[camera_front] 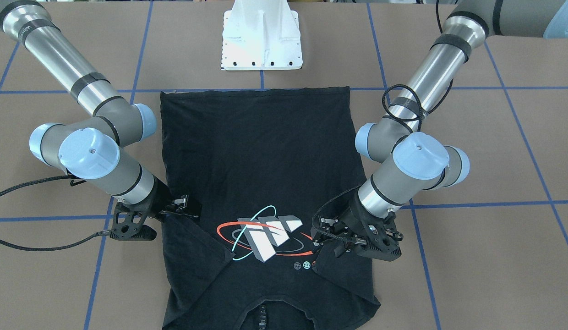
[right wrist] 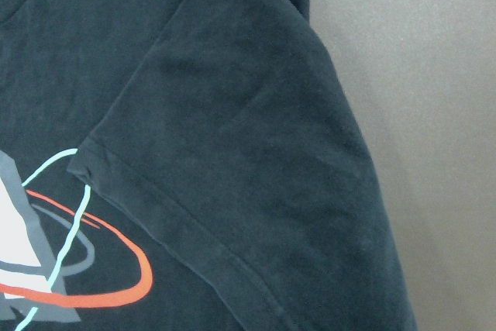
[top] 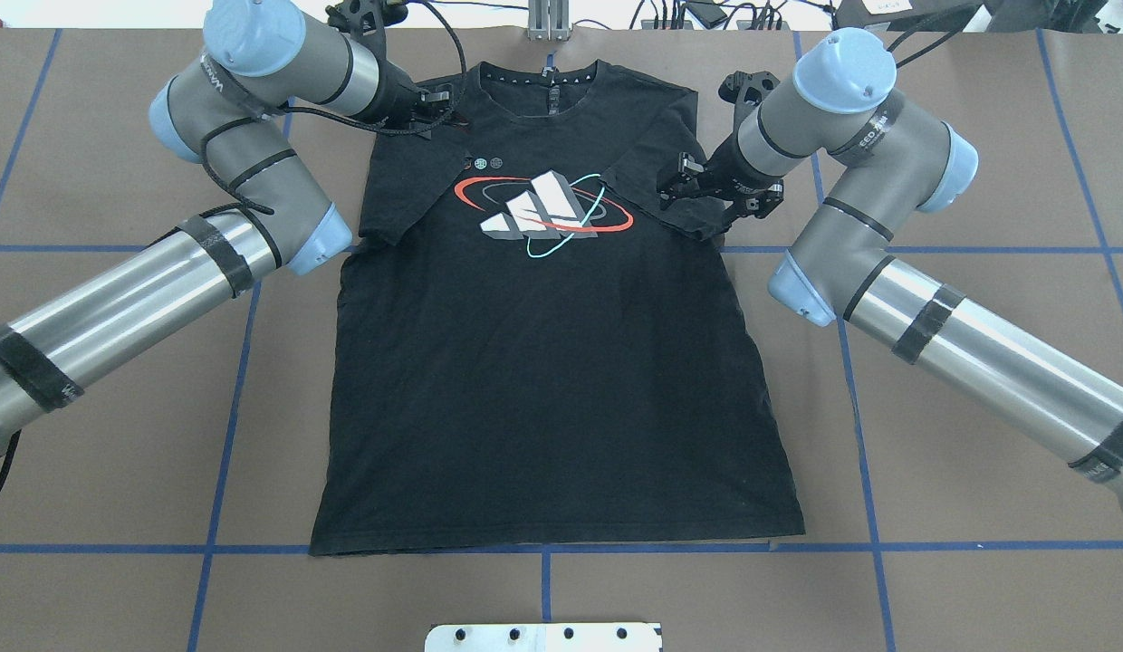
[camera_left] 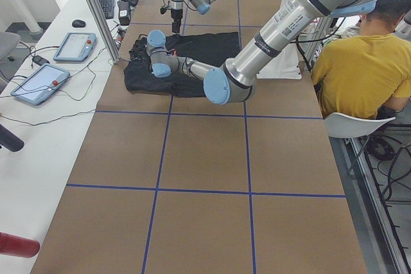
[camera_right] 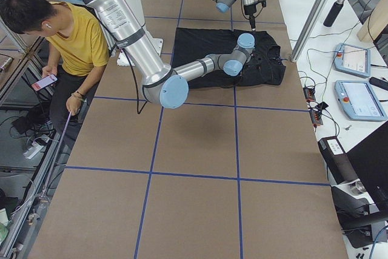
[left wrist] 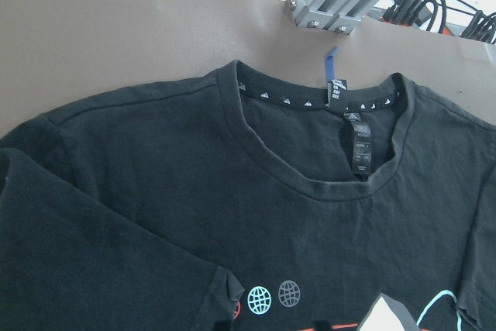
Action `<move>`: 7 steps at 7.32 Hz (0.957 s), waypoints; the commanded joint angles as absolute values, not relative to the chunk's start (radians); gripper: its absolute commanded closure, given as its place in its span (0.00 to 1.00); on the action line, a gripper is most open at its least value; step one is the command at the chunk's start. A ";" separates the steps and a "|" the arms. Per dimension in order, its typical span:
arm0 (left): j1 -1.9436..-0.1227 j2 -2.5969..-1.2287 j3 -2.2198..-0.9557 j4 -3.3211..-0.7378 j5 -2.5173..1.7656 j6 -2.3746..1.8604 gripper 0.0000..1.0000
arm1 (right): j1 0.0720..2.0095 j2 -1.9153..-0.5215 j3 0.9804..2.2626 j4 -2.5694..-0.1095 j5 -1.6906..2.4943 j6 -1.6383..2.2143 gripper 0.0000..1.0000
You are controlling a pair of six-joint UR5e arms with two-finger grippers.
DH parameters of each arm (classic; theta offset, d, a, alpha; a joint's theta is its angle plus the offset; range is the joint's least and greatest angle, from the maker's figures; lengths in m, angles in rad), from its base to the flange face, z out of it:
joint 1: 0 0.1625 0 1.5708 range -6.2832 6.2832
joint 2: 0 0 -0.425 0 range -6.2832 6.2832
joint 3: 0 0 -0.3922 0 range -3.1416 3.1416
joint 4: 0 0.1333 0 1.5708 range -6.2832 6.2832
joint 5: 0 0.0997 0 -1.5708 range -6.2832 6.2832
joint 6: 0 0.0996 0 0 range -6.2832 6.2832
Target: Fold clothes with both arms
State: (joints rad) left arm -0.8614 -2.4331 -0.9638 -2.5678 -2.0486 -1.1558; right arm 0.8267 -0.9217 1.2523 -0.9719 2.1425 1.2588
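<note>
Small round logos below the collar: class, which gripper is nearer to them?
Left. The left gripper sits right beside the logos; the right gripper is farther off, across the chest graphic.

This is a robotics lab: the left arm point(top: 118, 299) and right arm point(top: 978, 362) stand at a white pedestal point(camera_front: 262, 39) on a large brown surface point(camera_left: 205, 158) marked off in a grid of blue tape lines point(camera_left: 158, 187). A white side surface point(camera_left: 45, 158) carries tablet-style control pendants point(camera_left: 74, 46), a keyboard point(camera_left: 106, 3), a mouse point(camera_left: 78, 23) and loose cables. Aluminium framing posts point(camera_left: 96, 11) stand at its edge, and a person point(camera_left: 350, 68) sits just behind the robot.
</note>
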 commanded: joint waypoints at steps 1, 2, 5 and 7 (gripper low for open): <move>-0.859 -2.349 -1.101 -2.568 -2.056 -1.160 0.00 | 0.734 -1.022 1.430 -0.973 1.981 1.482 0.00; -0.859 -2.294 -1.171 -2.568 -2.056 -1.160 0.00 | 0.680 -1.085 1.548 -0.985 1.898 1.593 0.00; -0.856 -2.276 -1.210 -2.571 -2.052 -1.218 0.00 | 0.538 -1.462 1.907 -0.986 1.782 1.741 0.01; -0.853 -2.275 -1.227 -2.572 -2.054 -1.223 0.00 | 0.404 -1.596 2.076 -1.116 1.686 1.848 0.02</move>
